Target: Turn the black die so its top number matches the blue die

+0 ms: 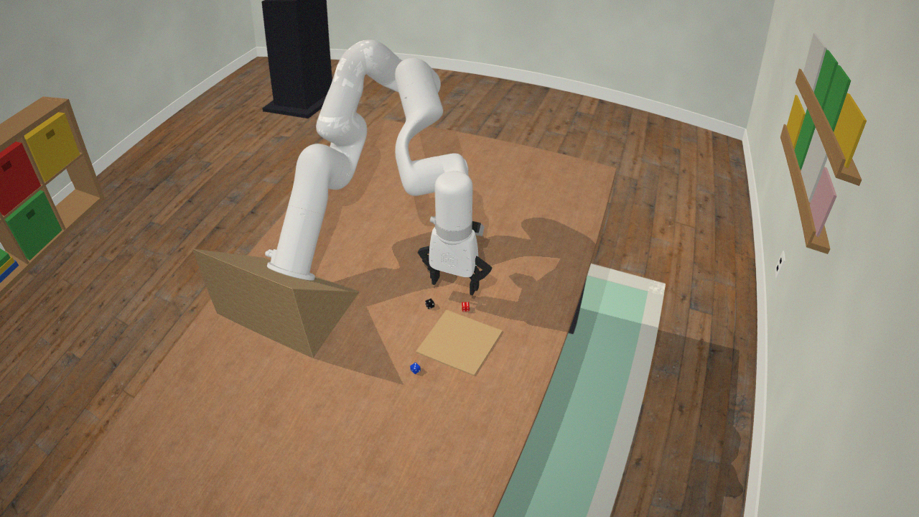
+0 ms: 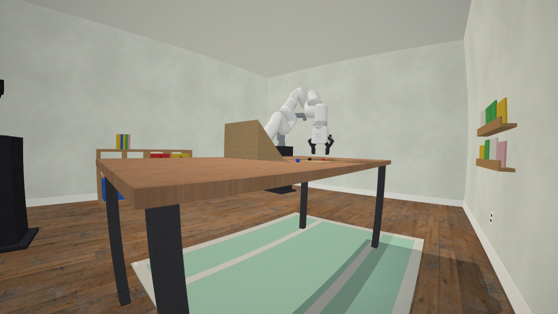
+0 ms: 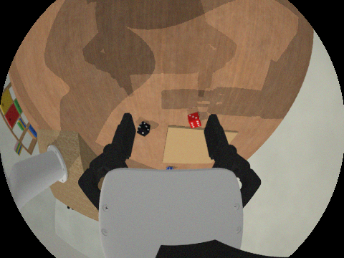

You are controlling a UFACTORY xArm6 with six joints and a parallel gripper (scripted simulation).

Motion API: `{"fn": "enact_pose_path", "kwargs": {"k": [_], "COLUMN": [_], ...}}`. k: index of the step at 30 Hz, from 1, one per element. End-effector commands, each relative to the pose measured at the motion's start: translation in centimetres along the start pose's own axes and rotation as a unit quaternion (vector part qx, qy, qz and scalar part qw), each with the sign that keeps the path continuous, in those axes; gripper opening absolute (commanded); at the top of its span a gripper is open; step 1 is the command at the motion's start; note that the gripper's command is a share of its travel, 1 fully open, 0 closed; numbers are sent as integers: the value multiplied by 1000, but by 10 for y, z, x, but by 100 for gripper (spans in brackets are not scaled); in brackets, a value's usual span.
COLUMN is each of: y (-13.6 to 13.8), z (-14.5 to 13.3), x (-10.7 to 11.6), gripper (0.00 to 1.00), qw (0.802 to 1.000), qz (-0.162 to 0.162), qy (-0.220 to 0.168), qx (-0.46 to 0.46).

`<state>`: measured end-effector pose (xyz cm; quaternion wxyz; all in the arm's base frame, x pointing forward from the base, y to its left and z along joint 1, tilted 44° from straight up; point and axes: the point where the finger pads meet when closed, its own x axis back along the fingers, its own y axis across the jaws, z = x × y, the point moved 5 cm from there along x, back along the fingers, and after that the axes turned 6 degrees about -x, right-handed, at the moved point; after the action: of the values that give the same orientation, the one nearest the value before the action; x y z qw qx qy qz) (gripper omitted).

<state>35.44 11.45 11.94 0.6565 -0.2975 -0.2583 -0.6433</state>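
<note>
The black die (image 1: pixel 429 302) lies on the table just off the far left corner of the tan mat (image 1: pixel 459 341). In the wrist view the black die (image 3: pixel 142 128) sits close to my left finger, and the mat (image 3: pixel 193 148) lies below between the fingers. The red die (image 1: pixel 465 306) rests at the mat's far edge; in the wrist view the red die (image 3: pixel 193 120) is near my right finger. The blue die (image 1: pixel 415 368) lies on the table left of the mat's near corner. My gripper (image 1: pixel 453 282) hangs open and empty above the table, over the black and red dice.
A brown wedge-shaped block (image 1: pixel 273 301) holds the arm's base at the left of the table. The table's right edge (image 1: pixel 571 334) runs close to the mat, with a green rug (image 1: pixel 578 398) on the floor below.
</note>
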Motion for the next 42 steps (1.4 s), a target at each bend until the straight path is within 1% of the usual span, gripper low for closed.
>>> {"fn": "enact_pose_path", "kwargs": {"k": [1, 4, 7, 42], "y": [18, 28, 33, 33], "z": [6, 10, 11, 12], "x": [-1, -1, -1, -1], "gripper": [100, 100, 100, 100], "qw": [1000, 1000, 1000, 1000], "qz": [0, 0, 0, 0], "qy": [0, 0, 0, 0], "qx": [0, 0, 0, 0]}}
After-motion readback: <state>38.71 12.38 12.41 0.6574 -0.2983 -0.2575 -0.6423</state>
